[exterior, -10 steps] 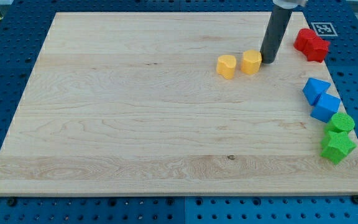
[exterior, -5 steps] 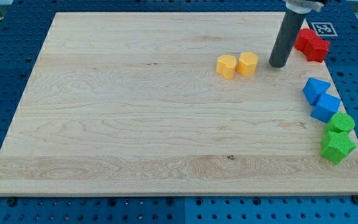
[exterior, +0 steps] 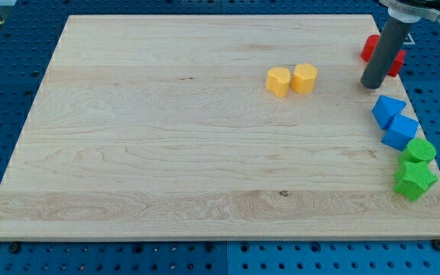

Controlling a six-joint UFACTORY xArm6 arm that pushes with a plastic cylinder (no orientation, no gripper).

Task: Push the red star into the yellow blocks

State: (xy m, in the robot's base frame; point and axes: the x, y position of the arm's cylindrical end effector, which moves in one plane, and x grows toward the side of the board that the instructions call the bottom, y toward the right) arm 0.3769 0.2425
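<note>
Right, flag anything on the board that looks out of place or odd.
Nothing stands out. The two yellow blocks sit together, the red block lies at the right edge partly behind my tip, and the blue blocks and green blocks line that edge, intact.

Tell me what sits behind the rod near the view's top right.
The red blocks sit behind the rod, their middle covered, so the star shape cannot be made out. My tip rests just below them, right of the yellow blocks.
</note>
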